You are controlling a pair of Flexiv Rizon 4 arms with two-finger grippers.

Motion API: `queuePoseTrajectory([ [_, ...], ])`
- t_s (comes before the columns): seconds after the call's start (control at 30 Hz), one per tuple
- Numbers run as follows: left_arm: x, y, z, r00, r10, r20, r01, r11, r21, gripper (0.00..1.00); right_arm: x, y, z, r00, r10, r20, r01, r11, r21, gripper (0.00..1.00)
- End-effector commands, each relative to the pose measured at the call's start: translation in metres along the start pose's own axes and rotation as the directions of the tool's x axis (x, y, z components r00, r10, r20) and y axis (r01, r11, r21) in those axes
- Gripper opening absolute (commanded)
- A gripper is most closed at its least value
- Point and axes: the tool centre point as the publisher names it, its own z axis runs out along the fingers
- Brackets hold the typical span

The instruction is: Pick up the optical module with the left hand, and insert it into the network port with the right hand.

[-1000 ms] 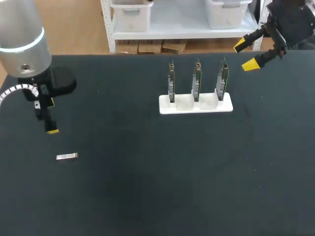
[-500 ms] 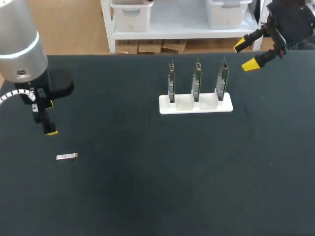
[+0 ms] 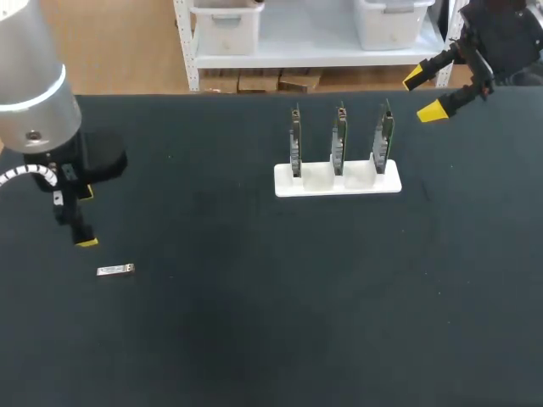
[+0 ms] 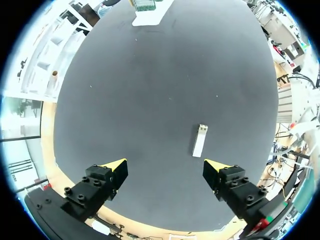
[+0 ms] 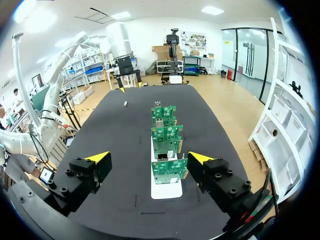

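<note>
The left gripper [image 3: 86, 219] is dropping down the left side of the head view, its lower yellow tip now sitting closer to the optical module [image 3: 115, 270] than it was a second ago. Its fingers are standing wide apart, nothing between them. In the left wrist view, the left gripper [image 4: 165, 166] is hanging over the black table [image 4: 150, 90], and the optical module [image 4: 200, 140] is lying just ahead of the fingers, off toward one of them rather than centred in the gap. So the arm is closing in but not lined up yet. It looks like it needs a small sideways shift and more descent before any pinch.

The module itself is not budging. It is lying flat in the lower left of the head view, untouched.

Over at the upper right, the right gripper [image 3: 422, 95] is holding the same spot as before, fingers spread and empty. In its own wrist view the right gripper [image 5: 149, 157] is looking straight down the row of three green boards [image 5: 169, 171] standing in the white holder [image 3: 338, 181]. That's where the network port should be, well apart from the module. Pickup is not yet made, and the handover and insertion are still to come.
</note>
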Motion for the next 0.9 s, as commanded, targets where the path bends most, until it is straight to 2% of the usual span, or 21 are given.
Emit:
queuePoseTrajectory([
  [0.03,0.010,-0.006,0.003,1.000,0.011,0.020,-0.011,1.000,-0.005,1.00,0.001,0.000,0.000,1.000,-0.003,0.002,0.003,1.000,0.000,1.00],
  [0.2,0.021,-0.016,0.008,0.999,0.015,0.039,-0.015,1.000,0.008,1.00,0.001,0.000,0.000,1.000,-0.003,0.002,0.003,1.000,0.000,1.00],
  [0.27,0.025,-0.023,0.012,0.999,-0.023,0.040,0.024,1.000,-0.015,1.00,0.001,0.000,0.000,1.000,-0.003,0.002,0.003,1.000,0.000,1.00],
  [0.4,0.029,-0.034,0.022,0.998,-0.016,0.054,0.016,1.000,0.008,1.00,0.001,0.000,0.000,1.000,-0.003,0.002,0.003,1.000,0.000,1.00],
  [0.9,0.031,-0.048,0.037,0.998,-0.012,0.066,0.007,0.997,0.073,1.00,0.001,0.000,0.000,1.000,-0.003,0.002,0.003,1.000,0.000,1.00],
])
